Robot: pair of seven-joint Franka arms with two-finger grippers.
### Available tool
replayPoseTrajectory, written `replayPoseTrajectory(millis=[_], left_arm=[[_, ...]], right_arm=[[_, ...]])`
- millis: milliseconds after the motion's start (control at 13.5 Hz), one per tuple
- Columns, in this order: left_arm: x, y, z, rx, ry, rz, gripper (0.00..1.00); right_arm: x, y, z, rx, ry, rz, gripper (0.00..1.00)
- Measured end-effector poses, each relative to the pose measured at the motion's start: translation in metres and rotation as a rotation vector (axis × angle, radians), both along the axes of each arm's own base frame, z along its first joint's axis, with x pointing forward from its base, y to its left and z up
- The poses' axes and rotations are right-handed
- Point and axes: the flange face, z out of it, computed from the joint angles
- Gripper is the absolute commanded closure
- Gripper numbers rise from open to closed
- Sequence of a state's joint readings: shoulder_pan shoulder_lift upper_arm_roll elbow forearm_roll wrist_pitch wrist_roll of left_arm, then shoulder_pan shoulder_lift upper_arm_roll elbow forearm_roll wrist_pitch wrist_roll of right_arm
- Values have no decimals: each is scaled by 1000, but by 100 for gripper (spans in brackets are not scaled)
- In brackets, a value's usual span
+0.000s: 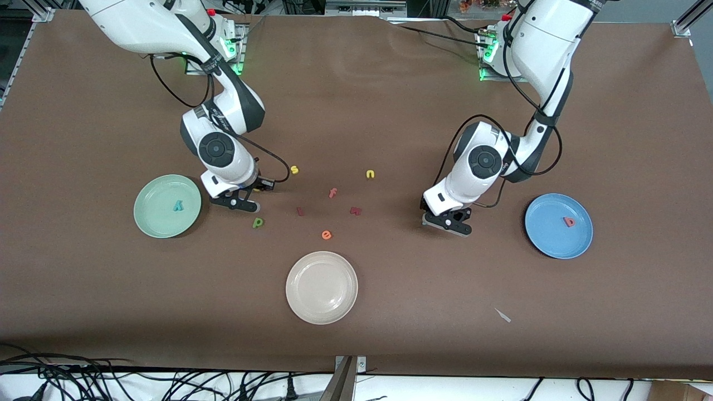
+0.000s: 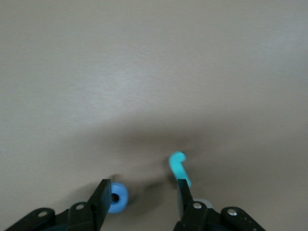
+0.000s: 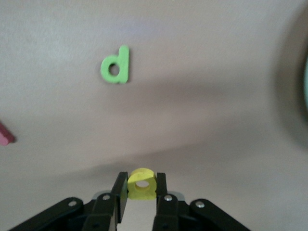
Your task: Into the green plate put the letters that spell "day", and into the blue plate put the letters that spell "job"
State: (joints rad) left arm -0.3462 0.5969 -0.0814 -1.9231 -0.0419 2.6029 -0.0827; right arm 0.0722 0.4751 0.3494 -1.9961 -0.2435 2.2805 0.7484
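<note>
The green plate (image 1: 167,206), round, smooth and pale mint, lies toward the right arm's end of the table and holds one teal "y" (image 1: 177,205). The blue plate (image 1: 558,225), round and bright blue, lies toward the left arm's end and holds one pinkish-red "b" (image 1: 569,221). A larger cream-white plate (image 1: 321,287), nearer the front camera than both, sits between them with nothing in it.

The right gripper (image 3: 141,188) is low over the table just beside the green plate, its fingers clamped on the yellow "a" (image 3: 142,184), a small rounded piece with a centre hole. The green "d" (image 1: 258,223) lies flat on the table near this gripper, slightly nearer the front camera.

The left gripper (image 2: 142,198) is down at the table, between the scattered letters and the blue plate, with its fingers apart. The blue ring-like "o" (image 2: 117,197) lies just beside one finger, inside the gap; the teal "j" (image 2: 179,166), a slim hooked piece, lies at the other finger's tip.

Loose on the table between the arms: a yellow "s" (image 1: 294,169), a yellow "n" (image 1: 370,174), a pink "f" (image 1: 332,192) and an orange "e" (image 1: 326,235).
</note>
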Motion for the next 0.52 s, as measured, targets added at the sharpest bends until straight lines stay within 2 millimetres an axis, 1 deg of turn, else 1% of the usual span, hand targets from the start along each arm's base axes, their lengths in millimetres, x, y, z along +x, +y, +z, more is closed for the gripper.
replayPoseTrajectory(millis=[74,148,297,520], left_arm=[[4,6,0,5,-6,-3,37],[6,10,1,9,-10,-7,37],[7,12,1,11,-11,-11,37],[4,12,-9,17,6,-12,35]], right_arm=[[6,-13,0,-7,4,30,80],[12,-30,-1,-16,12,65,80],[24,-67,0,-30,24,153,79],[38,-123,11,-48,40,281,79]])
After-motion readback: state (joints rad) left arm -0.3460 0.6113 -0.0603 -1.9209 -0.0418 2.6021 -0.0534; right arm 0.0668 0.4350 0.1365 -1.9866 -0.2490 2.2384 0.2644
